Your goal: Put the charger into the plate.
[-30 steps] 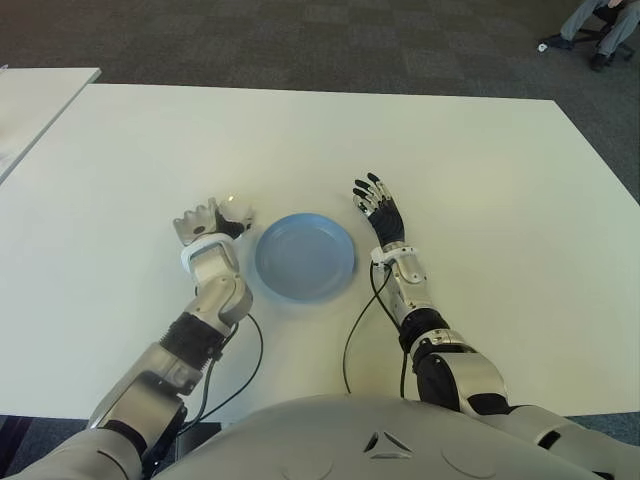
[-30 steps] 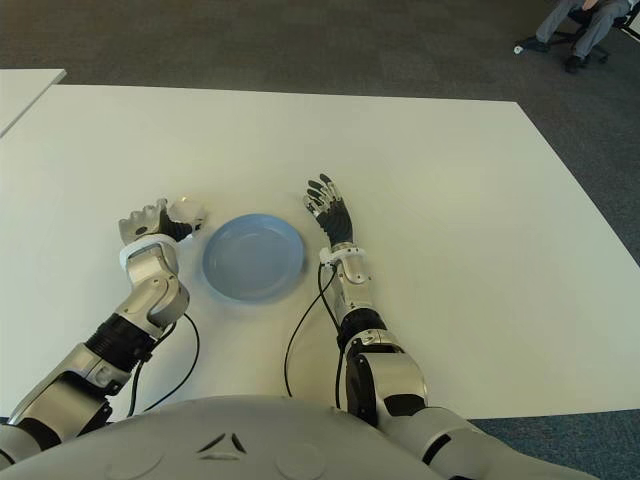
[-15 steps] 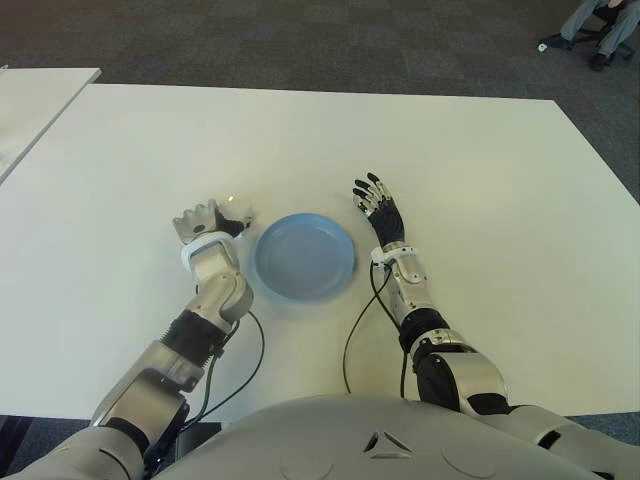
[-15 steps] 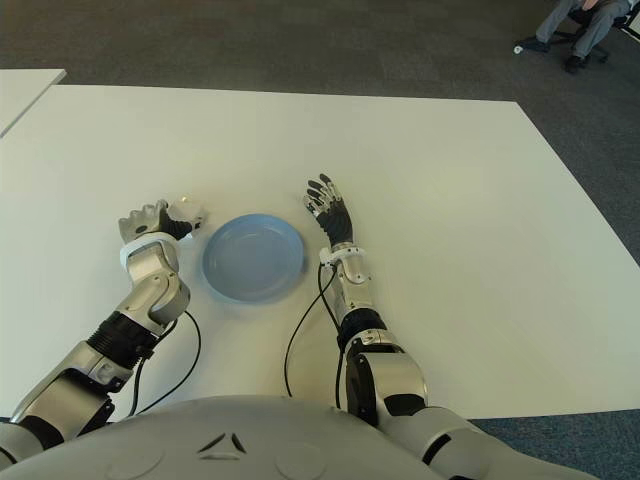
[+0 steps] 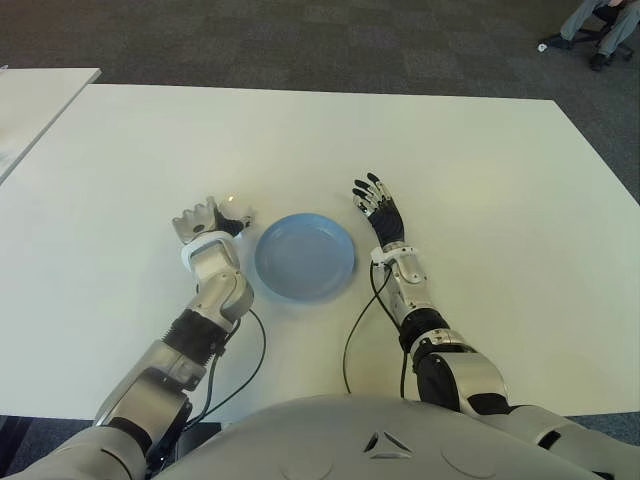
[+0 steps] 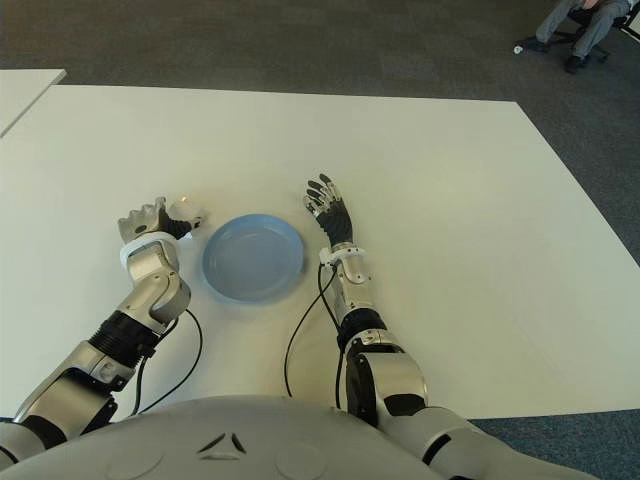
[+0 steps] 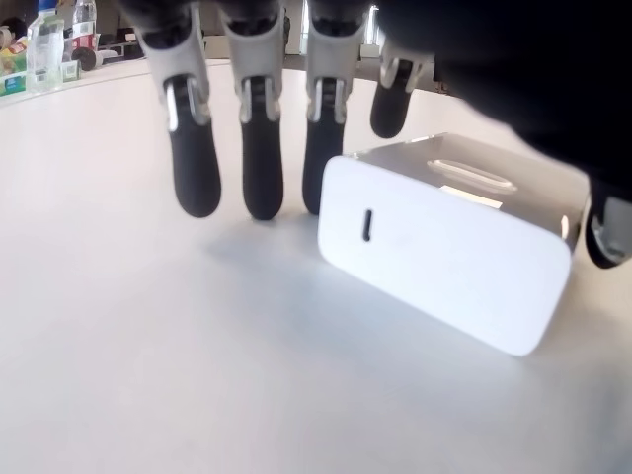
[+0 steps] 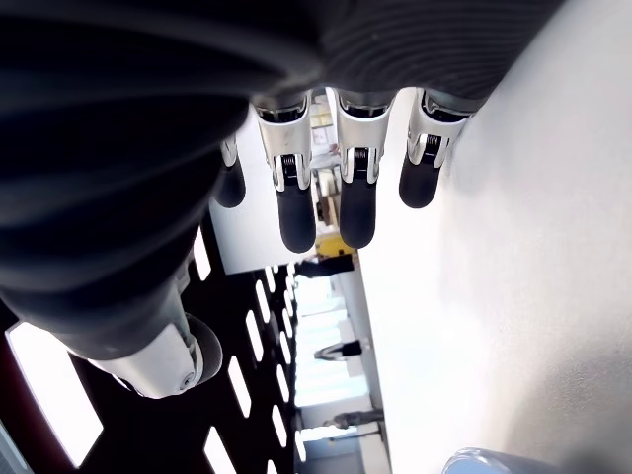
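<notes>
Beside plate [image 5: 304, 257], left hand [image 5: 208, 221] over charger [image 7: 444, 252], seemingly lying flat.

Smooth white plastic charger [image 7: 444, 252], matt table [image 5: 300, 140]

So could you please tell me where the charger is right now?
The charger sits on the white table on the robot's left, under the left hand, just left of the blue plate, not in it.
</notes>
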